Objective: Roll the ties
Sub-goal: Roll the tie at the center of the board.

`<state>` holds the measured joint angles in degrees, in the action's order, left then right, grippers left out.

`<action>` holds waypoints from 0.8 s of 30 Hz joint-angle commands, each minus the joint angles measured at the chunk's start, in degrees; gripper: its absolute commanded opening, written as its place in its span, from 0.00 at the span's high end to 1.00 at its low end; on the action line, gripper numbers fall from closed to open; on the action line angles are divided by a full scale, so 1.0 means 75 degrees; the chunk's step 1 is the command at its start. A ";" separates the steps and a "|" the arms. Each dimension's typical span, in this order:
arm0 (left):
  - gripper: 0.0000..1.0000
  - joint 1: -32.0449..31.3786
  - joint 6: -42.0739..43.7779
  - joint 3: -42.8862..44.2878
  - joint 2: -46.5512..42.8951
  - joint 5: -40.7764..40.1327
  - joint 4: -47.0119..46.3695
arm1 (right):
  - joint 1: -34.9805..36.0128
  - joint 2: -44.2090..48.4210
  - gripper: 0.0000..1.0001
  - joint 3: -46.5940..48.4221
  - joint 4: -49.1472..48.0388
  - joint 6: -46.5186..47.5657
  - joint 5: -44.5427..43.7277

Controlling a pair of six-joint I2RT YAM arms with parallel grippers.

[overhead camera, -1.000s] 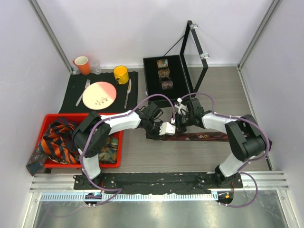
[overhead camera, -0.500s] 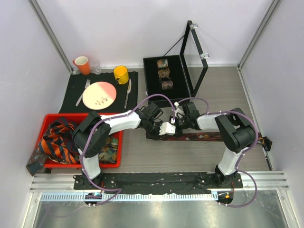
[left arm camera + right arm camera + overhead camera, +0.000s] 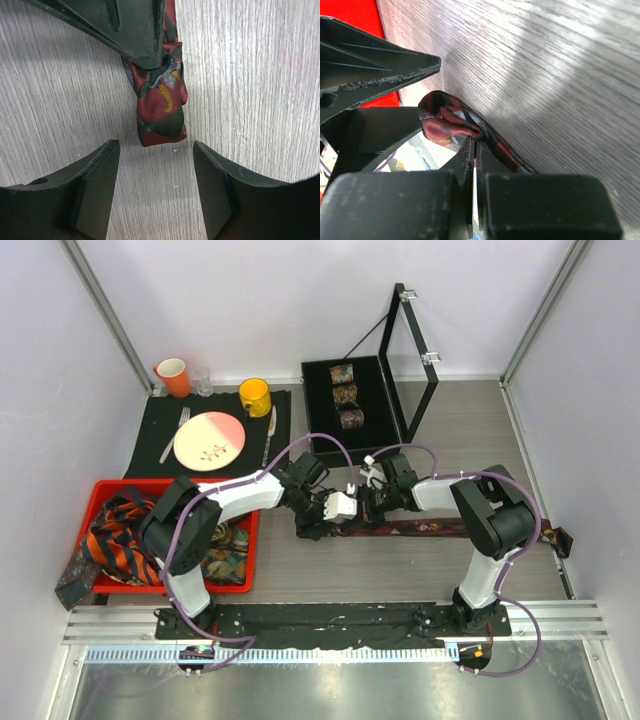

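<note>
Fabric is being worked at one spot in the overhead view: the dark red tie is lying flat on the surface, well to the right of the red bin. The end nearest the bin is being gripped. The left arm is being stretched low across from the bin side. The right arm is being folded back toward the bin, so both jaws are meeting at that end.

In the left wrist view, the left jaws are being held wide, straddling the folded tie end without touching it.

In the right wrist view, the right jaws are being pressed shut on the tie just behind its first fold.

Judging from this, the fold should be taken squarely by the left jaws and turned over tightly, edges aligned, while the strip is being pinned by the right.
</note>
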<state>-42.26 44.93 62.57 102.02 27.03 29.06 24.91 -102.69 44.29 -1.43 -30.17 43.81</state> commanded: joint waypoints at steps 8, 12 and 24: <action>0.46 -0.0037 -0.0399 0.0072 -0.0161 0.0591 -0.0148 | -0.0039 -0.0253 0.99 0.0211 0.0367 0.0379 -0.0779; 0.53 -0.0072 -0.0634 0.0107 -0.0138 0.0615 -0.0347 | -0.0051 -0.0264 0.99 0.0200 0.0390 0.0390 -0.0802; 0.71 -0.0388 -0.1466 0.0517 -0.0068 0.0733 -0.1015 | -0.0086 -0.0346 0.99 0.0200 0.0379 0.0355 -0.0849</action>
<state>-43.97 37.47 63.16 102.02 29.63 26.35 24.62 -103.31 45.43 0.30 -29.85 43.55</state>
